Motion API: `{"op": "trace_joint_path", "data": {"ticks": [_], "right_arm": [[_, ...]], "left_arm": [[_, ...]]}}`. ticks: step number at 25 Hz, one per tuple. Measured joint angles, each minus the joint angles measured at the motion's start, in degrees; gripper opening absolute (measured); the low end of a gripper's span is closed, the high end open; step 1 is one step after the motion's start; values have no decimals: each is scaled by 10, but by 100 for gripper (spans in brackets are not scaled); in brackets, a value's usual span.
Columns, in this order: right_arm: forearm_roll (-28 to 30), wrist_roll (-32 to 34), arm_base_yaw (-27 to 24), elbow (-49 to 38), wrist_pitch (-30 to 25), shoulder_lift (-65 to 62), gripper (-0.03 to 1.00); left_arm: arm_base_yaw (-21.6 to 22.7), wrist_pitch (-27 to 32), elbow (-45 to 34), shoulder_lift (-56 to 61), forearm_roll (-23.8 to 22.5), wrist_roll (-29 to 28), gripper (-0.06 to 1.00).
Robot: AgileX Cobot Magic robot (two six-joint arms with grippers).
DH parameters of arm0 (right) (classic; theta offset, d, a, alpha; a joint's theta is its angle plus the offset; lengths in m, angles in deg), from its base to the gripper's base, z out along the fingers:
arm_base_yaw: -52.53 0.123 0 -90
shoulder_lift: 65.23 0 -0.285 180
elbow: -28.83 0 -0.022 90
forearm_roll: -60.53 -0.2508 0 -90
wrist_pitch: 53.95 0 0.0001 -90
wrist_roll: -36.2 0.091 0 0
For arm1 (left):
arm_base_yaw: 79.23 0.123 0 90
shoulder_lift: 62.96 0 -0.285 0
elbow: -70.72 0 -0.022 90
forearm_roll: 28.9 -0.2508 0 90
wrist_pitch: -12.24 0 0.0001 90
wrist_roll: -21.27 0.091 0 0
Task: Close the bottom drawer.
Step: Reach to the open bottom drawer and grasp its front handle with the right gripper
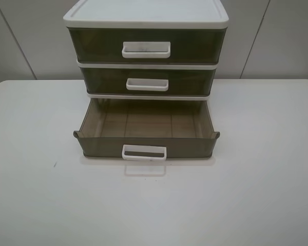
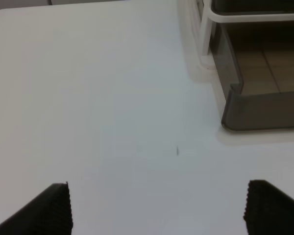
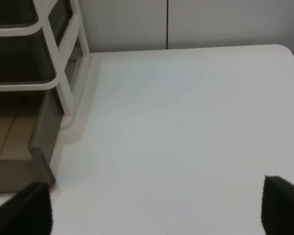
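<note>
Shallow olive-brown translucent plastic bottom drawer (image 1: 146,146) stands pulled out of the white-framed unit (image 1: 146,20) at the middle of the white tabletop (image 1: 256,195)'s far edge. The left hand (image 2: 157,208) and the right hand (image 3: 157,210) are each spread wide, gripping nothing.

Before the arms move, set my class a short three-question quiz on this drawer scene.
1. True or false: the bottom drawer is fully shut.
2. What lies inside it? A) a cup B) nothing visible C) a cloth
3. Fill in: the left gripper and the right gripper both stand ___.
Key: 1 false, it is pulled out; 2 B; 3 open.
</note>
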Motion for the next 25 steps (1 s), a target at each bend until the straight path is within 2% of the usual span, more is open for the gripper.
{"op": "trace_joint_path", "data": {"ticks": [19, 22, 25], "right_arm": [[-4, 0, 0, 0, 0, 9, 74], [-35, 0, 0, 6, 2, 72, 74], [-85, 0, 0, 33, 39, 169, 74]], "left_arm": [[0, 0, 0, 0, 0, 0, 72], [0, 0, 0, 0, 0, 0, 72], [0, 0, 0, 0, 0, 0, 72]]}}
